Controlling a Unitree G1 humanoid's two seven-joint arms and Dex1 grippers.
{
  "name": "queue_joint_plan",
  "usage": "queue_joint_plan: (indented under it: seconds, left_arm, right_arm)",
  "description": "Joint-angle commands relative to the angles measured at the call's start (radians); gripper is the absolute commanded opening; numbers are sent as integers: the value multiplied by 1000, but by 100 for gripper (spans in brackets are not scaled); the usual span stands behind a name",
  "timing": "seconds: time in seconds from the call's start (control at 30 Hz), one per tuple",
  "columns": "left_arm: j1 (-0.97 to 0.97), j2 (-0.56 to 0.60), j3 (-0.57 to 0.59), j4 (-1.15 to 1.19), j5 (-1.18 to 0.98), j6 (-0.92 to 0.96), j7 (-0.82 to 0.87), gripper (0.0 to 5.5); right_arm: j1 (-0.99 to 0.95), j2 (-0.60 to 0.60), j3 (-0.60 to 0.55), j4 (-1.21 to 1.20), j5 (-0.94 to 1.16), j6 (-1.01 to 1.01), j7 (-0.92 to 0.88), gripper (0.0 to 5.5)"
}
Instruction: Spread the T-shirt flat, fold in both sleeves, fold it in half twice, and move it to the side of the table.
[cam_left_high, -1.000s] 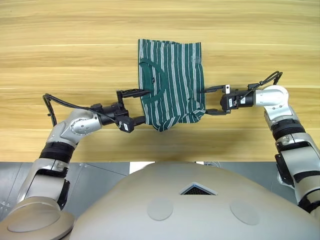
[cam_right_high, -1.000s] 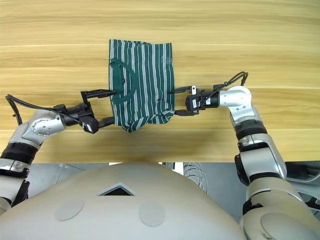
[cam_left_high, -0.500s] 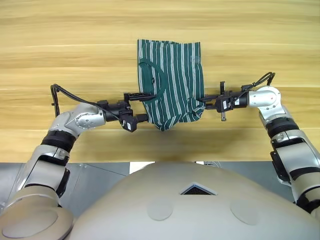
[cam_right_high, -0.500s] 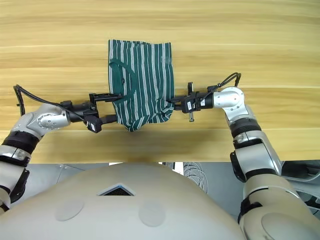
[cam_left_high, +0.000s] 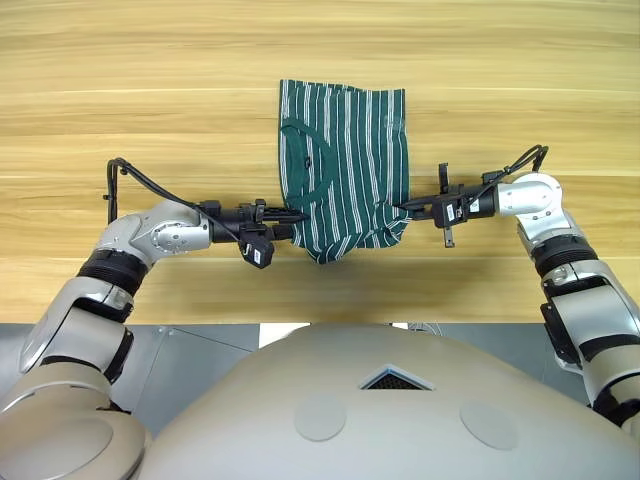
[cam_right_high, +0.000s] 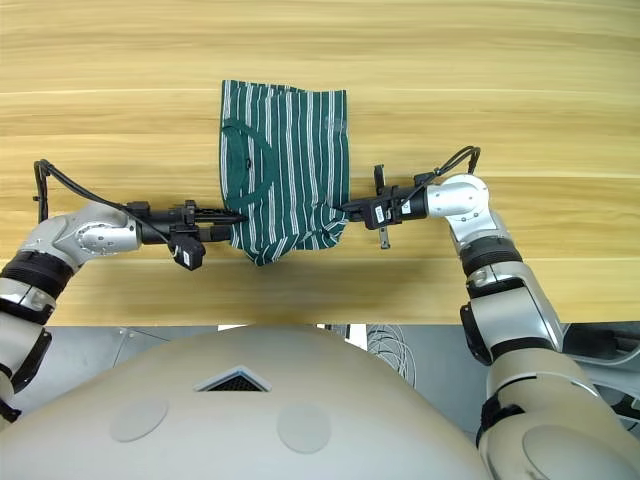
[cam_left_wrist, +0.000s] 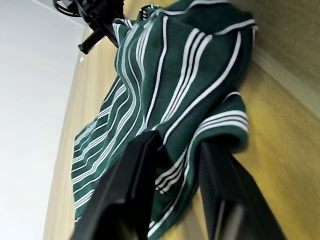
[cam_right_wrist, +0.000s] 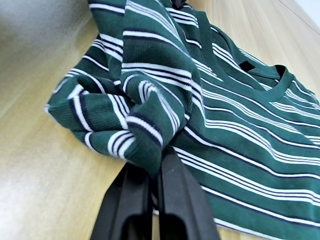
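Because the next fold apparently needs the 2 lower corners lifted together, the left gripper (cam_left_high: 290, 214) and right gripper (cam_left_high: 402, 208) each clamp narrowed fingers (cam_right_wrist: 176, 200) onto the T-shirt (cam_left_high: 345, 150), which lies center-frame on the table (cam_left_high: 150, 80).

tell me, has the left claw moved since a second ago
Yes. Measured against the table, the left claw has slid toward the robot's right. It has also gone from open to shut on the left edge of the T-shirt.
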Motion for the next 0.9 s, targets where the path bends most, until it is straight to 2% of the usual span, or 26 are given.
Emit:
queue_joint_plan:
  seconds: [0.03,0.23,0.33,0.47,0.6,0.73,0.9]
  left_arm:
    - [46,5,-64,80,131,81,-28,70]
    - [56,24,-71,79,46,62,-69,18]
    - [104,73,-77,16,-178,71,-153,4]
    - [235,208,-73,-190,-565,170,-284,4]
    - [346,278,-22,-327,-804,274,-382,4]
    - [409,243,8,-396,-962,378,-487,4]
    - [384,152,48,-419,-1086,560,-615,4]
  right_arm:
    - [-2,10,4,-29,15,7,12,0]
    - [8,0,6,-58,29,13,25,0]
    - [53,-36,8,-128,97,64,96,0]
    - [151,-130,-24,-290,271,227,236,0]
    - [204,-170,-64,-374,371,346,314,0]
    - [199,-147,-74,-364,365,384,346,0]
    - [167,-127,-37,-362,400,448,358,0]
